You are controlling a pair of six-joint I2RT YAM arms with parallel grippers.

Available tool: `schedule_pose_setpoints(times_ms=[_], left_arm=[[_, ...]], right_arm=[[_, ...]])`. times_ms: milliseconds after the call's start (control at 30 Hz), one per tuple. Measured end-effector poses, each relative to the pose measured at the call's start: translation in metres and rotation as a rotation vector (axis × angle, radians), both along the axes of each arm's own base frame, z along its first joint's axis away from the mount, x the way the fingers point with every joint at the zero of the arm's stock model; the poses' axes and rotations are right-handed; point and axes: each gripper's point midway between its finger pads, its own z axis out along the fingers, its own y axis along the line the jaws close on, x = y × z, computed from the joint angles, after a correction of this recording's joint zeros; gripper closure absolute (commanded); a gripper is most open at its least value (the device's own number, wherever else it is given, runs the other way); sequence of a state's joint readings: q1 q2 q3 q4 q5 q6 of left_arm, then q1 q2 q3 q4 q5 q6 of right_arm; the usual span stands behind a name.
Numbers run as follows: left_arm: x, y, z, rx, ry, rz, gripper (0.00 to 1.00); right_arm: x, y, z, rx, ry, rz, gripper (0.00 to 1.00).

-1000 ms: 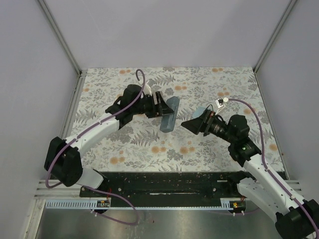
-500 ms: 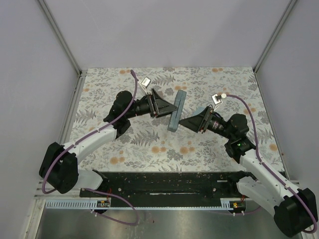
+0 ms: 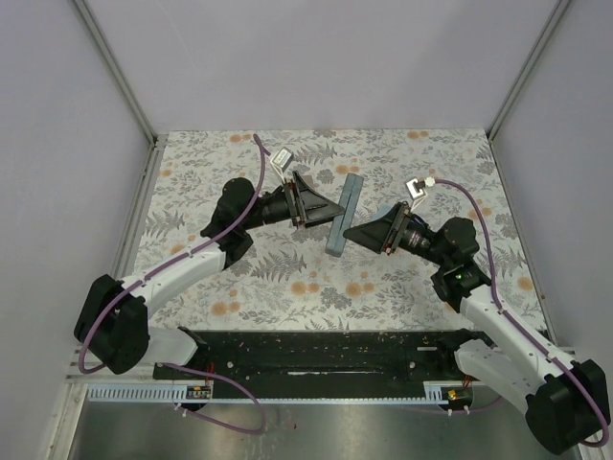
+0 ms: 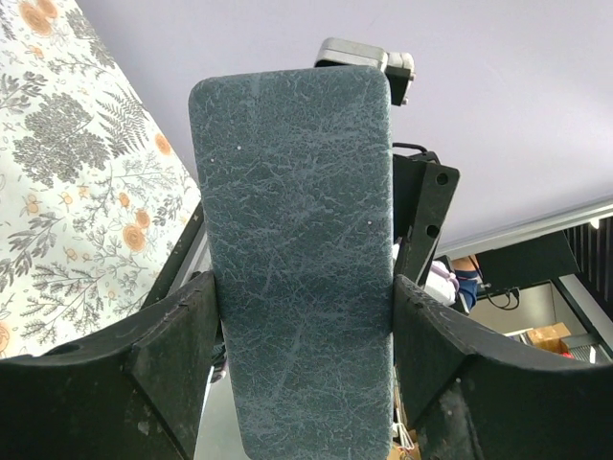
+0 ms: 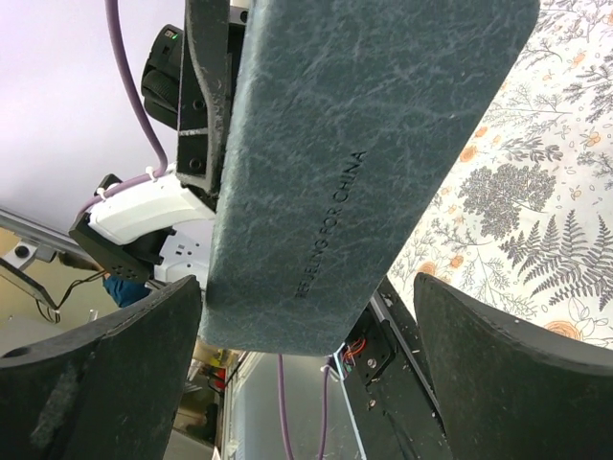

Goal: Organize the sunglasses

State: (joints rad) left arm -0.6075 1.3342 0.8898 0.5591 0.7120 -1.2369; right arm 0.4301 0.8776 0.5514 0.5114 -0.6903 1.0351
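Although no sunglasses are seen on the tabletop (image 3: pixel 239 283), and may be shut inside, one case (image 3: pixel 346 201) is held above it, long axis running 1 to 7 o'clock, clamped by the left gripper (image 3: pixel 329 204) at 9 o'clock. From 4 o'clock its lower end is faced by the right gripper (image 3: pixel 352 233), jaws apart.

No view shows the sunglasses; a slate-blue, leather-grained oblong case (image 3: pixel 344 213) appears, tilted on edge over the tabletop (image 3: pixel 287 287) middle
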Motion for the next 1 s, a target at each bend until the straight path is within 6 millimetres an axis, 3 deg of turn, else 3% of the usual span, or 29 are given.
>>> schedule_pose_setpoints(times_ms=[67,133,233,300,567,867,1000], left_arm=[[-0.003,-0.002,0.001,-0.003,-0.002,-0.010,0.61],[-0.006,-0.004,0.002,-0.006,-0.006,-0.017,0.61],[-0.008,-0.007,0.000,-0.004,-0.003,-0.024,0.61],[-0.008,-0.008,0.001,-0.009,-0.018,-0.024,0.61],[-0.004,-0.008,-0.007,0.037,-0.032,-0.006,0.62],[0.025,0.002,-0.047,0.405,-0.096,0.239,0.63],[0.035,0.007,-0.090,0.636,-0.097,0.338,0.64]], right_arm=[[0.000,0.001,-0.001,0.001,0.007,0.007,0.02],[-0.001,0.002,0.000,0.005,0.012,0.016,0.12],[-0.003,0.003,0.003,0.017,0.004,0.031,0.44],[-0.003,0.003,0.004,0.026,0.025,0.036,0.56],[-0.002,0.003,-0.003,0.001,0.079,0.034,0.74],[0.026,-0.012,-0.047,-0.221,0.214,-0.147,0.79],[0.038,-0.017,-0.089,-0.352,0.315,-0.192,0.68]])
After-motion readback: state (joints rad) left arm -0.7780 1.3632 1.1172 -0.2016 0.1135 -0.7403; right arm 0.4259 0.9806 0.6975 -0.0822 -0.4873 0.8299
